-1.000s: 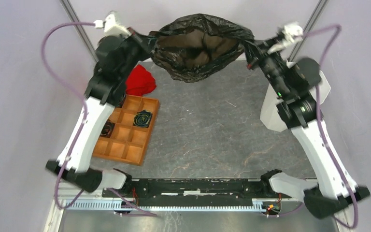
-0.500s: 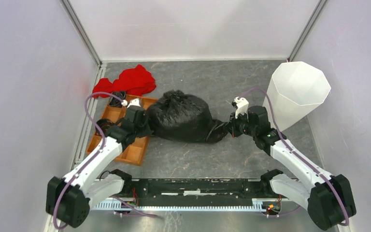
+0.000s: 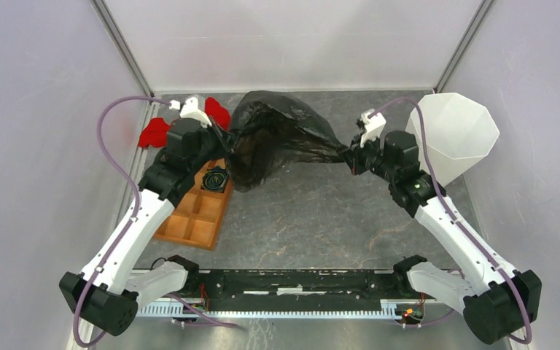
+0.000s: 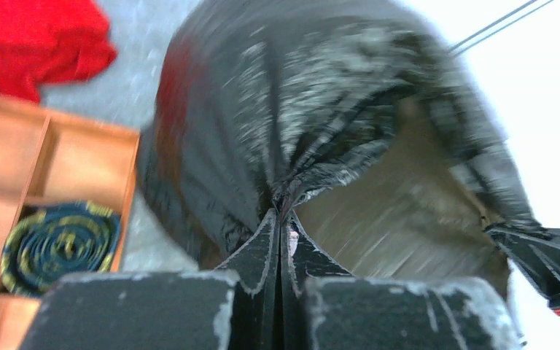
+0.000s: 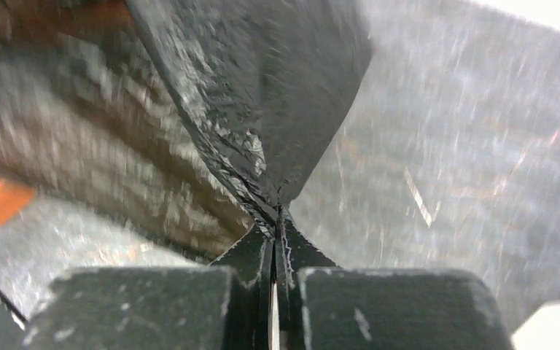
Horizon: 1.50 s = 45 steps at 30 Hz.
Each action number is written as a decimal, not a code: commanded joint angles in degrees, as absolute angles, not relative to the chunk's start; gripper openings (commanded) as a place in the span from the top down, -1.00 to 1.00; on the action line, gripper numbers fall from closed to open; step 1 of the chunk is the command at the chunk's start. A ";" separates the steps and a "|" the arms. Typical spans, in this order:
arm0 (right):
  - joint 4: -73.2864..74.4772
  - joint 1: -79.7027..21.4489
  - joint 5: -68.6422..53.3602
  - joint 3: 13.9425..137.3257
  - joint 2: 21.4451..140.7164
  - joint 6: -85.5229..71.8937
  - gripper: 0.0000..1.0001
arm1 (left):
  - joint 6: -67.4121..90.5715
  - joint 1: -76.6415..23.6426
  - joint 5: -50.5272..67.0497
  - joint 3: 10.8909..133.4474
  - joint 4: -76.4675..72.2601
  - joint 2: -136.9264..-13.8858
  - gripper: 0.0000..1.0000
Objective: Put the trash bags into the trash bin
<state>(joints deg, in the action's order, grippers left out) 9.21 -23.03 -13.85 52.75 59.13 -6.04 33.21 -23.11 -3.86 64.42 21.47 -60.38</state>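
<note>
While your left gripper (image 3: 216, 137) clamps one edge of the trash bag (image 3: 273, 137), just lifted off the table (image 3: 321, 211) and stretched, your right gripper (image 3: 349, 154) pinches the other; carry it rightward into the trash bin (image 3: 453, 135) nearby.

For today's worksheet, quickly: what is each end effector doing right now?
Left end effector: closed, pinching the trash bag.
Right end effector: closed, pinching the same bag's opposite edge.
</note>
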 commanded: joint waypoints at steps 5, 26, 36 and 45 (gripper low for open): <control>13.59 -23.00 -13.44 48.82 52.39 -5.68 0.99 | 27.27 -22.89 -7.84 58.18 27.48 -49.51 0.96; 33.26 -22.98 -6.48 70.61 56.69 -3.27 -0.54 | 20.39 -23.86 -14.17 47.09 8.51 -40.41 0.96; 43.42 -22.98 24.41 86.69 62.34 0.70 -0.68 | 18.03 -29.62 -18.22 45.97 8.53 -38.88 0.96; 46.94 -22.65 56.32 82.41 71.83 6.28 -0.70 | 17.80 -31.75 -20.19 45.80 9.18 -38.32 0.96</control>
<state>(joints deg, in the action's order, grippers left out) 44.75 -23.11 37.32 87.77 71.05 2.26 20.91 -31.20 -18.02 45.52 11.62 -38.83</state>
